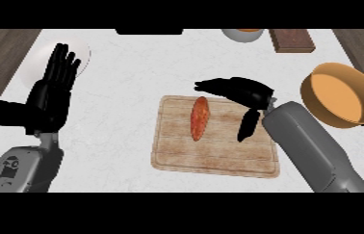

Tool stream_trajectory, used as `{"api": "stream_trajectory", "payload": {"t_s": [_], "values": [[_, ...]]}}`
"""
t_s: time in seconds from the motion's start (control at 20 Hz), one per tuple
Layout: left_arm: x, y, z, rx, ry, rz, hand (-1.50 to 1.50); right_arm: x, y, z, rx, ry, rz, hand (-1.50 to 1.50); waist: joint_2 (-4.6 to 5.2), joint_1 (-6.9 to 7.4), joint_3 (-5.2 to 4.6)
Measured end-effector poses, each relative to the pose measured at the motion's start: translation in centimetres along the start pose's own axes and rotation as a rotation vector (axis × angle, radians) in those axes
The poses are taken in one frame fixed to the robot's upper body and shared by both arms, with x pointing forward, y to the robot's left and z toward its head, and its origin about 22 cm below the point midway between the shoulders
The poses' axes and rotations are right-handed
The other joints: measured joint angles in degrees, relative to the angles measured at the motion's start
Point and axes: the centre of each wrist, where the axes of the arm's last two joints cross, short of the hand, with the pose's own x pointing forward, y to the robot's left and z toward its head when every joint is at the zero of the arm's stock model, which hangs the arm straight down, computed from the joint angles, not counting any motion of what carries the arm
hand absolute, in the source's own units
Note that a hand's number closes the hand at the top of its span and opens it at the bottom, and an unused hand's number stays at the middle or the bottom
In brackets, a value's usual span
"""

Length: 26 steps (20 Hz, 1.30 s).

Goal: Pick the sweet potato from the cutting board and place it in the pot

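In the head view, the potato [200,118] lay on the board [227,153], lengthwise, towards the board's left half and nearer its far edge. The board sat mid-table [121,122], a little right of centre.

The right forearm came in from the lower right corner and slanted up across the board's right edge. The right hand [245,89] hung over the board's far right corner, palm turned down. Its fingers [213,86] stretched leftward, only slightly bent, their tips just beyond the potato's far end. The thumb [249,124] pointed down towards the viewer, to the right of the potato and apart from it. The hand was released, with nothing in its grasp. Whether the fingertips touched the potato could not be told.

The pot [310,91] stood at the table's right edge, just beside the right forearm, and held nothing that could be seen.

The left hand [51,91] rested at the left edge, fingers straight and pointing up, over a pale plate [82,52]. A bowl [243,34] and a brown block [292,39] stood along the far edge.
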Motion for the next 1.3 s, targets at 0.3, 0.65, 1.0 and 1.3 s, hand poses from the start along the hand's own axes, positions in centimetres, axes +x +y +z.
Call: {"api": "stream_trajectory", "payload": {"t_s": [0.3,0.65,1.0,1.3], "values": [[0.1,0.1,0.4,-0.002,0.003,0.000,0.00,0.7,1.3,-1.3,-0.017,-0.010,0.012,-1.50,-0.04,0.04,0.00],[0.6,0.2,-0.3,0.004,-0.005,0.001,0.00,0.2,2.8,-2.8,-0.010,0.072,0.055,-1.50,0.02,0.13,0.00],[0.2,0.2,-0.7,-0.002,-0.007,-0.006,0.00,0.0,4.6,-5.2,-0.007,0.071,0.052,-1.50,0.07,0.26,0.01],[0.8,0.0,-0.3,-0.004,-0.007,-0.001,0.00,-0.4,5.7,-6.5,0.007,0.052,0.054,-1.50,-0.17,0.35,-0.14]]}}
